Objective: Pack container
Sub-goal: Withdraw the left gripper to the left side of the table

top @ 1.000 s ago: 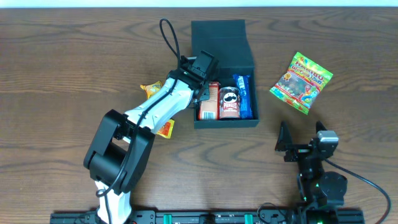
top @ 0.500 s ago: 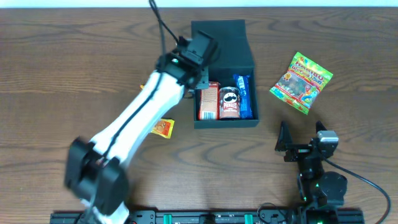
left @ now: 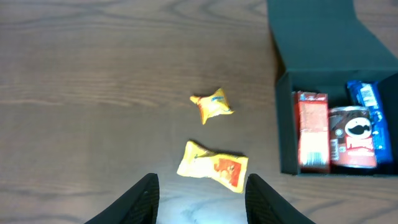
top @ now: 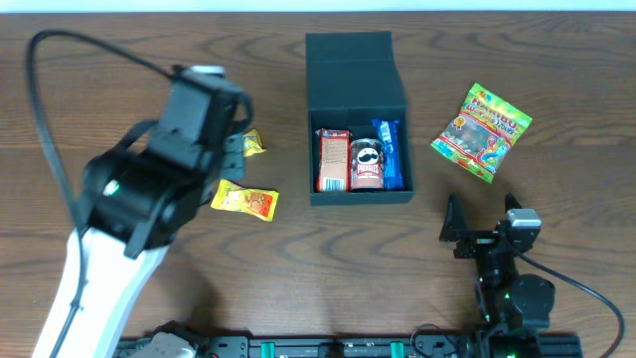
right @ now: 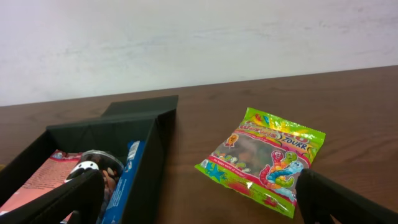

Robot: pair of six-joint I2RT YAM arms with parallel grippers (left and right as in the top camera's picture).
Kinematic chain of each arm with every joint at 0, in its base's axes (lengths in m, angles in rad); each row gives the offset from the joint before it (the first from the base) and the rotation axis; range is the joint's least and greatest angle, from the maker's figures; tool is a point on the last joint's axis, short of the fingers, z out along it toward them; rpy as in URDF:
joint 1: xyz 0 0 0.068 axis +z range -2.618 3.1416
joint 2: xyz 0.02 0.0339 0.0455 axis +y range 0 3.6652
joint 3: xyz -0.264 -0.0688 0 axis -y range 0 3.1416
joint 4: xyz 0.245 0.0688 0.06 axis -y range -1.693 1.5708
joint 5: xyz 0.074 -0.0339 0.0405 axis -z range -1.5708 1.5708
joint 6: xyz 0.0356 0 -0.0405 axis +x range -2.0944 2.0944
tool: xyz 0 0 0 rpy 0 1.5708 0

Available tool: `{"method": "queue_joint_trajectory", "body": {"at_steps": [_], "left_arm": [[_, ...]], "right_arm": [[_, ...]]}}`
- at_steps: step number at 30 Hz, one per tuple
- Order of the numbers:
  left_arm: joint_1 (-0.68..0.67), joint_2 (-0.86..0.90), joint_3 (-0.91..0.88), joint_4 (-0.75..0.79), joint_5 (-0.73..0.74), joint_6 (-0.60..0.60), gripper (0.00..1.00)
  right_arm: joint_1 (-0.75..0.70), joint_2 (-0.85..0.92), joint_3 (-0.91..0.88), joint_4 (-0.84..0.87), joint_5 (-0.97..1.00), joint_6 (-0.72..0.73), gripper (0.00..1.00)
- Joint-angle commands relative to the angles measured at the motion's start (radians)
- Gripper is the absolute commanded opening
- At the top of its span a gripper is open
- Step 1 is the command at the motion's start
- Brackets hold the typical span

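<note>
Reads as a robotics lab rig, not a home or shop. Dark wood-grain bench (top: 99,60) against a plain white wall (right: 186,37). Two arms stand at the near edge, a white left arm (top: 139,189) and a black right arm (top: 507,268), by a black rail (top: 328,348) with green lights on it. A loose black cable (top: 42,104) loops off the left arm. A camera looks straight down, plus one on each wrist. On the bench are a container (top: 356,89), a gummy bag (top: 482,117) and yellow packets (top: 244,200) — spread out like test props.
</note>
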State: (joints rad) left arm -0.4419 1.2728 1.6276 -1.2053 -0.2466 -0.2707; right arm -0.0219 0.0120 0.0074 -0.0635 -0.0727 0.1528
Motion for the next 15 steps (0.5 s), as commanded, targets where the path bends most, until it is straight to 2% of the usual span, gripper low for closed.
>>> {"method": "queue_joint_trajectory", "body": {"at_steps": [1,3,4,6,9,13,15], "left_arm": [[0.055,-0.084,-0.084,-0.003,0.03,0.04,0.46],[0.095,-0.139,-0.142,0.011,0.031,0.038,0.49],[0.119,-0.17,-0.174,0.021,0.031,0.025,0.54],[0.172,-0.223,-0.23,0.038,0.029,-0.009,0.74],[0.259,-0.274,-0.297,0.05,-0.005,-0.077,0.98],[0.386,-0.287,-0.359,0.053,-0.014,-0.154,0.95],[0.455,-0.265,-0.378,0.052,0.043,-0.172,0.95]], "right_arm": [[-0.003,-0.006,-0.002,-0.003,-0.006,0.011,0.99],[-0.003,-0.006,-0.002,-0.003,-0.006,0.011,0.99],[-0.003,-0.006,-0.002,-0.003,-0.006,0.011,0.99],[-0.003,-0.006,-0.002,-0.003,-0.006,0.011,0.99],[-0.003,-0.006,-0.002,-0.003,-0.006,0.011,0.99],[-0.003,-0.006,-0.002,-0.002,-0.007,0.011,0.99],[-0.003,-0.006,-0.002,-0.001,-0.007,0.011,0.99]]}}
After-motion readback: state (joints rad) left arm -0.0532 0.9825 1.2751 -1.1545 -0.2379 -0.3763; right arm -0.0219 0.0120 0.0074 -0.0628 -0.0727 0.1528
